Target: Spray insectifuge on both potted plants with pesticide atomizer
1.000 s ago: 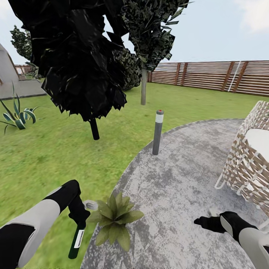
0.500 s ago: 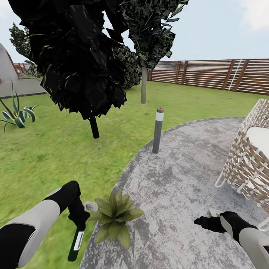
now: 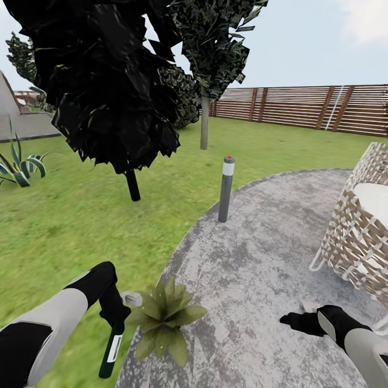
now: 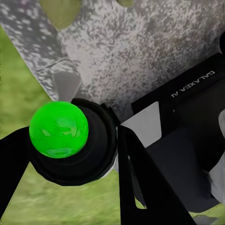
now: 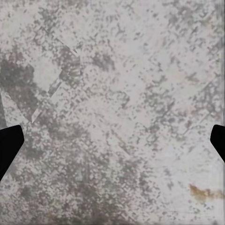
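My left gripper [image 3: 115, 325] is shut on the pesticide atomizer [image 3: 110, 350], a slim dark-green bottle with a white label that hangs down from it over the lawn's edge. In the left wrist view the atomizer [image 4: 70, 140] is seen end-on between the dark fingers [image 4: 140, 187], with a bright green round tip. Just right of it stands a potted plant [image 3: 164, 319], a low rosette of pointed green leaves with a small grey pot [image 3: 131, 297] at the patio's rim. My right gripper [image 3: 293, 321] is open and empty above the grey patio [image 5: 112, 93].
A grey bollard lamp [image 3: 226, 188] stands at the patio's [image 3: 258, 258] far edge. A dark-leaved tree [image 3: 108, 81] and a thin-trunked tree [image 3: 205, 124] rise on the lawn [image 3: 70, 226]. A woven chair [image 3: 358, 231] sits at right, a striped spiky plant [image 3: 19, 167] at far left, a slatted fence [image 3: 312, 108] behind.
The whole view has shifted slightly, so the camera has moved. Both arms keep the same pose and the atomizer stays held.
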### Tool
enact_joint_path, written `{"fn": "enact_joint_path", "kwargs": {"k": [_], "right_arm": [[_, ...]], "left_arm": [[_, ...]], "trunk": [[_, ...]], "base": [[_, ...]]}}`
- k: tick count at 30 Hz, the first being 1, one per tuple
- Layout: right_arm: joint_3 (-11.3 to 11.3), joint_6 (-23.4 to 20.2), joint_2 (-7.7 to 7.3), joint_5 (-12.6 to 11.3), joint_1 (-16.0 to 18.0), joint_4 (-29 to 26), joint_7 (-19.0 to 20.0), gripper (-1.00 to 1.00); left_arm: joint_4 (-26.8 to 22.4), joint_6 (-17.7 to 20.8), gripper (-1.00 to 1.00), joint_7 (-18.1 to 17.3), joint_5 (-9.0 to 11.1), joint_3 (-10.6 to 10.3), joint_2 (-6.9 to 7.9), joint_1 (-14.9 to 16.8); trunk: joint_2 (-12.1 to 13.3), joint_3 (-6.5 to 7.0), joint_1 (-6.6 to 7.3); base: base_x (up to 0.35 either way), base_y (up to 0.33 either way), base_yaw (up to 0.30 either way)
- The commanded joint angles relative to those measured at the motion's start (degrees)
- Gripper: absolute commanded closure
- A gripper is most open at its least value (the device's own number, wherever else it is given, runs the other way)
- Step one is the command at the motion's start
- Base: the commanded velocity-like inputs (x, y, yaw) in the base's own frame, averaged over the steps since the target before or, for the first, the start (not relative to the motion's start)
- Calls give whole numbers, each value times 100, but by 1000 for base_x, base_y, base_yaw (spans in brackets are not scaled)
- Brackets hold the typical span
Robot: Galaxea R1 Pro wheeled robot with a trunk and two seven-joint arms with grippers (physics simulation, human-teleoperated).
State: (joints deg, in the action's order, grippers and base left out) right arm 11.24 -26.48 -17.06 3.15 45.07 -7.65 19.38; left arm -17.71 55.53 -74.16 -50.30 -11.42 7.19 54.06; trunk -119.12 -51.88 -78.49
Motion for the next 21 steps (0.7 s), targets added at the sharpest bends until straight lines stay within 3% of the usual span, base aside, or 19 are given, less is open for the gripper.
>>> {"fn": "enact_joint_path", "kwargs": {"k": [1,7,15,21], "right_arm": [[37,-32,2,34,2,-9,22,-100],[37,-32,4,33,2,-9,22,-100],[37,-32,4,33,2,-9,22,-100],[37,-32,4,29,2,-9,21,-100]], "left_arm": [[-20,49,100,-55,-52,3,-1,0],[-62,46,100,-53,-50,8,2,0],[-281,46,100,-54,-50,9,-6,0],[-326,46,100,-54,-56,0,-37,0]], "trunk": [[-2,-5,1],[-2,-5,1],[-2,-5,1],[-2,-5,1]], "base": [[5,1,-214],[1,0,-186],[4,0,-17],[230,0,-2]]}}
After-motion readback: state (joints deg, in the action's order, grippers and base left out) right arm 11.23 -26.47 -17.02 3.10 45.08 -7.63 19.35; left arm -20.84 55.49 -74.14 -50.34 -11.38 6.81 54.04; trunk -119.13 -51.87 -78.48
